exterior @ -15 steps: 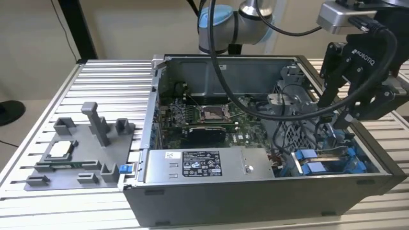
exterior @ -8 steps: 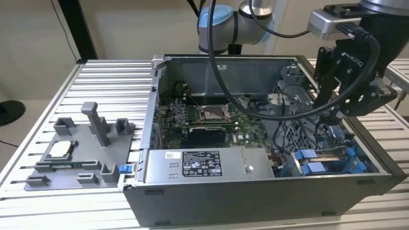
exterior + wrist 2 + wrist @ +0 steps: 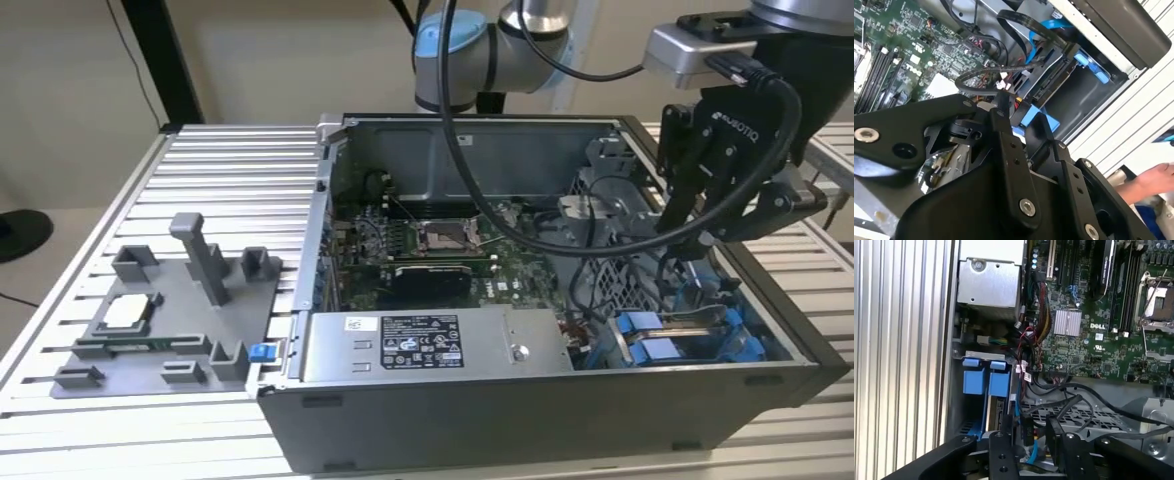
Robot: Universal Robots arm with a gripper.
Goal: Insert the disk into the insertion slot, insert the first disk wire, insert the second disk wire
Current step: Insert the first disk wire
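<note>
Exterior view puts the claw (image 3: 705, 238), open, directly above the disk (image 3: 654, 350) lying in the insertion slot (image 3: 707, 320), at the exterior view's right of the case (image 3: 534, 420).

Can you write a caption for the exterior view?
A robot gripper hangs above the blue insertion slot inside an open computer case.

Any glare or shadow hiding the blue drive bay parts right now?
Exterior view: even room light, the blue bay parts in mild shade but readable. First wrist view: they stand out clearly, and the metal box shines bright. Second wrist view: the bay recess lies dark, and the table slats glare pale.
</note>
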